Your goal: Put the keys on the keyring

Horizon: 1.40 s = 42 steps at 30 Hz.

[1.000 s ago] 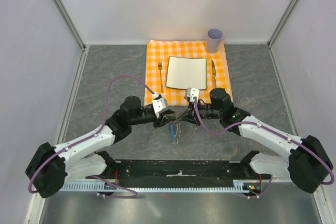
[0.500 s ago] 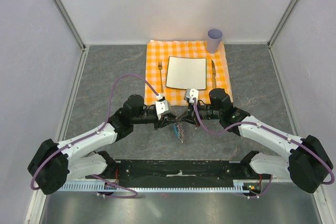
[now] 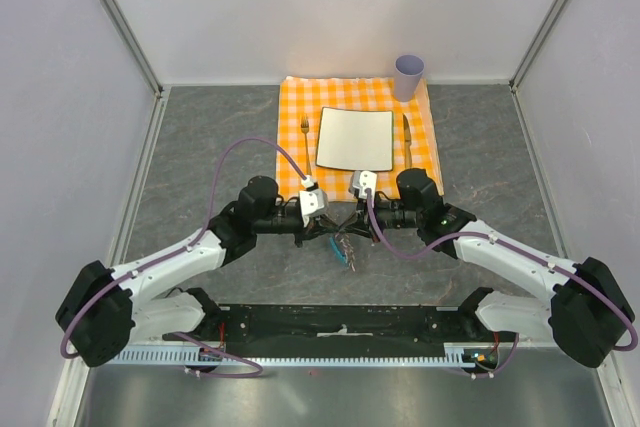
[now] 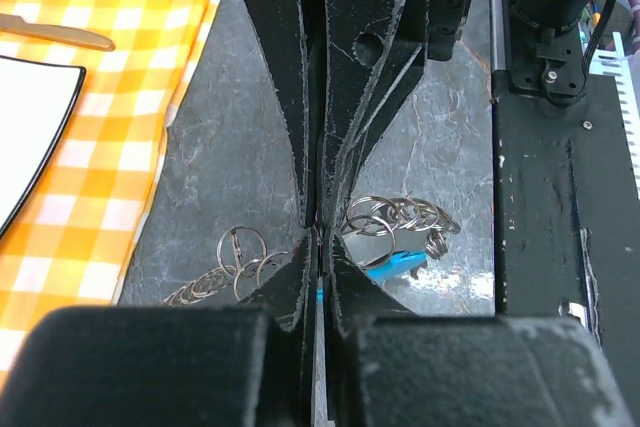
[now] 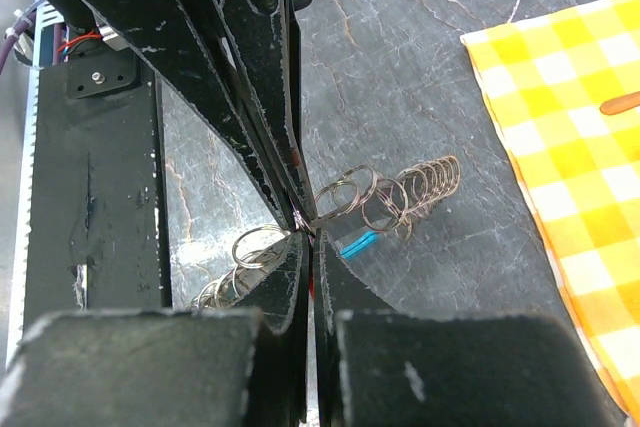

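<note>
Keyring point(image 4: 398, 215) with blue tab point(image 4: 396, 265) hangs from our left pincer point(image 4: 318, 250) and right pincer point(image 5: 306, 241), both clenched, tips touching.

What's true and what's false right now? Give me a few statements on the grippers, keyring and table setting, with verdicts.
1. The left gripper and right gripper are both shut. True.
2. The keyring is on the cloth. False: it is over the bare table, off the cloth.
3. The fork is right of the plate. False: it is left of the plate, and the knife is on the right.
4. The cup stands at the cloth's far right corner. True.
5. The keyring has a blue tab. True.
</note>
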### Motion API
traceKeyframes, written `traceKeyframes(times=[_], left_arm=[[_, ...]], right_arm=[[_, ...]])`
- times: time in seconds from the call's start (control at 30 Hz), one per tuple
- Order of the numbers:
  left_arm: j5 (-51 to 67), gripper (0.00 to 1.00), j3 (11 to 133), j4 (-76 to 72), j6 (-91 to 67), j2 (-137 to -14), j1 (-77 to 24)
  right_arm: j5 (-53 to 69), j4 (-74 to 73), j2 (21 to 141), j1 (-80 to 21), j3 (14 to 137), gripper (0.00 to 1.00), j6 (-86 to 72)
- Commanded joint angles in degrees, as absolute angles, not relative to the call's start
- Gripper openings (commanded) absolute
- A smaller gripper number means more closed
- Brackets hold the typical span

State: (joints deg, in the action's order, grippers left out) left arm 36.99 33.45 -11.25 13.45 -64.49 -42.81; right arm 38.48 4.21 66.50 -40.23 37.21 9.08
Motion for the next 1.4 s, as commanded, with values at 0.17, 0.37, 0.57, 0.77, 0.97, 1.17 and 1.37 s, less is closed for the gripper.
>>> traceKeyframes(times=[0.17,0.37,0.57,0.77,0.97,1.17,1.37], left_arm=[[31.2,0.02,34.3,-13.2,13.5,-62.3,-42.8],[29.0,0.02,28.8,-23.0,9.7,-57.2,-42.6],[29.1,0.02,24.6,-31.4,7.0,-54.3,-42.7],[29.3,0.02,22.2,-37.2,4.8,-53.7,-42.7],[29.8,0.02,21.9,-38.5,4.2,-53.8,-42.7],[31.0,0.02,22.3,-37.5,4.3,-54.5,-42.7],[32.3,0.02,23.3,-34.5,6.3,-55.0,-42.7]], right_arm=[[36.6,8.2,65.4,-40.8,38.9,0.37,6.6],[30.9,10.5,62.4,-40.6,37.4,0.47,4.3],[35.4,11.0,63.8,-40.5,38.4,0.43,4.4],[36.3,11.5,64.4,-40.6,38.5,0.4,4.6],[37.1,12.1,64.9,-40.6,38.3,0.37,4.2],[37.4,12.8,64.2,-40.5,38.5,0.34,4.0],[38.0,12.7,63.2,-40.6,38.3,0.34,4.7]])
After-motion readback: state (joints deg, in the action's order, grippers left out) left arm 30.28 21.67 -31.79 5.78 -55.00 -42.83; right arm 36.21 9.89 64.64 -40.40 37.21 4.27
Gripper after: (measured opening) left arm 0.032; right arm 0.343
